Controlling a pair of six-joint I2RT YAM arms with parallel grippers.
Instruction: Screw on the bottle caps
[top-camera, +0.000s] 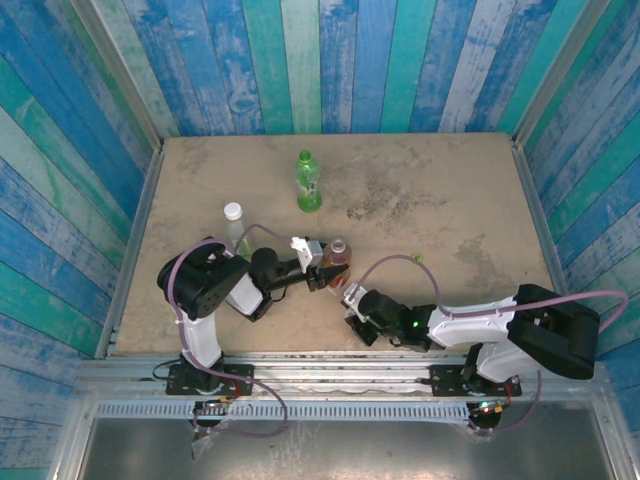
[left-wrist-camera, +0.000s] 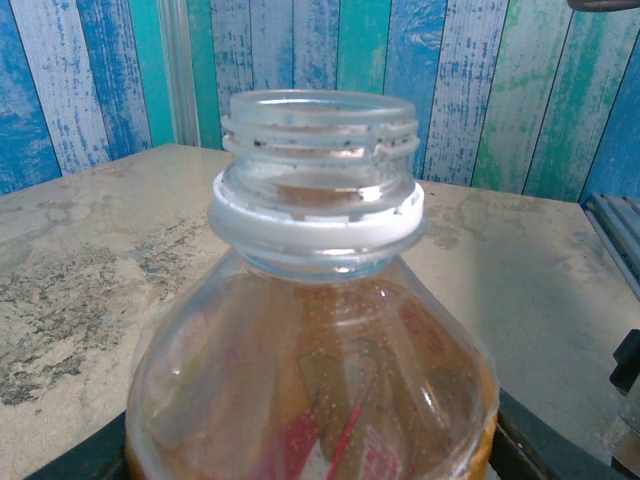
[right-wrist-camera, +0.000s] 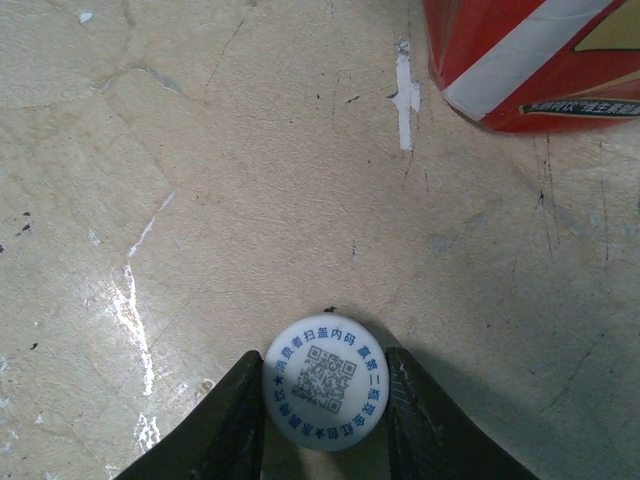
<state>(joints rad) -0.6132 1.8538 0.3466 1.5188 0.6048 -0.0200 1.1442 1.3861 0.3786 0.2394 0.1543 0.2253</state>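
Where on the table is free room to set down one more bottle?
Free: the right half, between the green bottle and the right wall; the far left corner behind the clear bottle. Crowded: near middle, around the amber bottle.

- You are working in a robot test cell, not a home: left arm (top-camera: 205, 290) and right arm (top-camera: 480, 325) stand bolted to a metal rail (top-camera: 330, 372).
- Beyond your left fingers (left-wrist-camera: 85, 462), walls (left-wrist-camera: 480, 90) patterned with blue and green planks box in the table (left-wrist-camera: 80, 260).
- Under your right fingers (right-wrist-camera: 232, 425), the tabletop is stained and scuffed; a cable (top-camera: 590, 297) loops behind them.
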